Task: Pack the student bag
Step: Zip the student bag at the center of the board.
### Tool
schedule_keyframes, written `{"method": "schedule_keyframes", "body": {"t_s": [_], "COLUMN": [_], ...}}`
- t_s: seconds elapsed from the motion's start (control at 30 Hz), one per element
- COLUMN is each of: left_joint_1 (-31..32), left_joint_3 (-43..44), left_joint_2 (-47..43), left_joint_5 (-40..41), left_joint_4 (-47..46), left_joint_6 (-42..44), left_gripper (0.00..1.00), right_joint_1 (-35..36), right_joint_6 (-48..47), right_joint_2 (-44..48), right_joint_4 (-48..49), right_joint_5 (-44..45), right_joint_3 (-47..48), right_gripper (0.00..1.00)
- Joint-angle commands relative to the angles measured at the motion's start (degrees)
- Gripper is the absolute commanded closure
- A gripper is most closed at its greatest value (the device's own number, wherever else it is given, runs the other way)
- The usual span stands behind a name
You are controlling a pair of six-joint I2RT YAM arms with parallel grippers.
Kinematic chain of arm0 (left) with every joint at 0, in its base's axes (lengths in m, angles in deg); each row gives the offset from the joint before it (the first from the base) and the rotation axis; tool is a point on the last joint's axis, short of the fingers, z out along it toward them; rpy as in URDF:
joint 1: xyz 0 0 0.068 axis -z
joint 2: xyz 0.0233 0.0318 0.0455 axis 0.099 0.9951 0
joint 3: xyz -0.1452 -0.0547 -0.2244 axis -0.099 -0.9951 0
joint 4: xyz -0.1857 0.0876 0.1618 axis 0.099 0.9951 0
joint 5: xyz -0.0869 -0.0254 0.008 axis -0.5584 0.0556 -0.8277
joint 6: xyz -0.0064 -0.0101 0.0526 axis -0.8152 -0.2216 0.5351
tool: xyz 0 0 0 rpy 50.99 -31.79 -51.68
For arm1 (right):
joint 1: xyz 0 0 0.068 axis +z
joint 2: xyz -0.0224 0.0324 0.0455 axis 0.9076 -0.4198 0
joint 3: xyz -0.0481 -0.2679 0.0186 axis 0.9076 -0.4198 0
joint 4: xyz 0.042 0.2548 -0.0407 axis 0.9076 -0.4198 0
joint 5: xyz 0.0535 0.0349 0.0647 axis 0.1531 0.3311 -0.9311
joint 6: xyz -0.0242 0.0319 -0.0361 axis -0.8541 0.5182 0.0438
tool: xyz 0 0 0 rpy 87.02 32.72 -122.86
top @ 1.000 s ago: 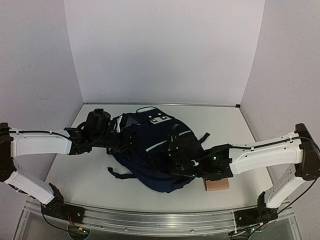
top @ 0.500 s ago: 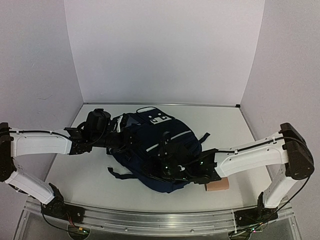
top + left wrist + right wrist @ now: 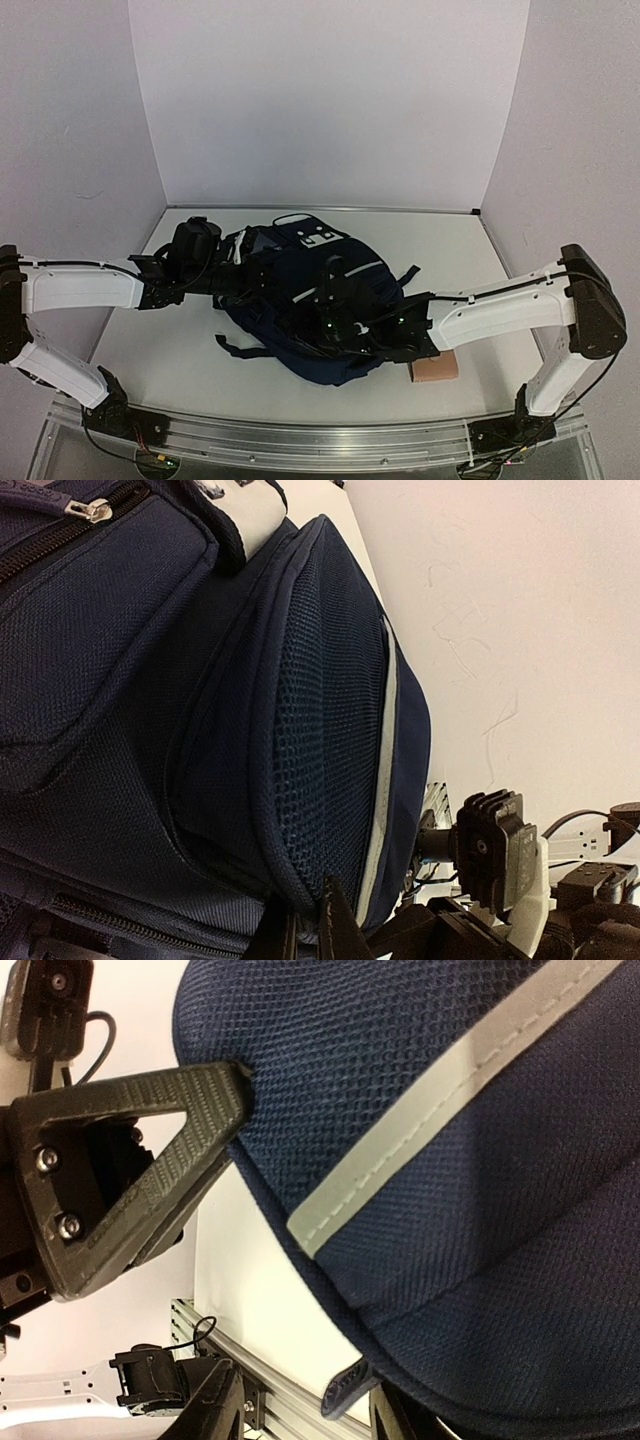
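Note:
The student bag [image 3: 305, 262], navy with grey stripes, lies in the middle of the table. My left gripper [image 3: 243, 277] is at its left side. In the left wrist view that gripper [image 3: 305, 932] is shut on the piped seam of the bag's [image 3: 200, 710] mesh side pocket. My right gripper [image 3: 338, 325] reaches over the bag's near part. In the right wrist view it [image 3: 300, 1410] stands open, with a small dark pull tab [image 3: 345, 1385] hanging between its fingers. The bag [image 3: 480, 1210] fills the space above them.
A tan block [image 3: 433, 368] lies on the table by the bag's near right corner, under the right forearm. Loose dark straps [image 3: 240, 347] trail from the bag to the near left. A metal rail [image 3: 300, 440] runs along the table's front edge.
The right arm has shifted slightly left over the bag's near part, and its jaws have widened a little. The left arm and the bag have stayed put.

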Motion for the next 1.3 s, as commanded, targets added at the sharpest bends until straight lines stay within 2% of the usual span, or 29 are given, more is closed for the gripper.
{"method": "schedule_keyframes", "body": {"t_s": [0.0,0.13,0.23,0.4,0.6,0.97,1.27], "left_joint_1": [0.4,0.4,0.4,0.4,-2.2,-13.7,-17.1], "left_joint_3": [3.2,3.0,2.7,2.5,2.0,3.5,7.4], "left_joint_2": [-2.4,-2.4,-2.7,-3.5,-5.1,-3.3,-0.6], "left_joint_5": [-3.1,-3.1,-3.0,-1.2,2.3,-6.3,-13.5], "left_joint_4": [-9.1,-9.2,-9.2,-7.7,-2.9,0.8,3.4], "left_joint_6": [1.7,1.6,1.6,1.9,2.8,8.8,15.4], "left_gripper": [1.0,1.0,1.0,1.0,1.0,1.0,1.0], "right_joint_1": [-1.5,-2.3,-2.5,-2.6,-2.6,-2.3,-2.3], "right_joint_6": [2.3,3.3,3.4,3.7,1.7,-2.7,-8.7], "right_joint_2": [-1.7,-2.5,-2.9,-2.4,0.2,4.6,2.8], "right_joint_4": [0.8,0.8,0.8,0.8,-1.1,-9.0,-12.2], "right_joint_5": [0.9,0.6,0.7,1.6,1.4,-0.3,1.6], "right_joint_3": [1.9,1.9,2.0,1.0,-0.7,-2.6,1.1], "right_gripper": [0.61,0.69,0.82,1.0,1.0,1.0,1.0]}}
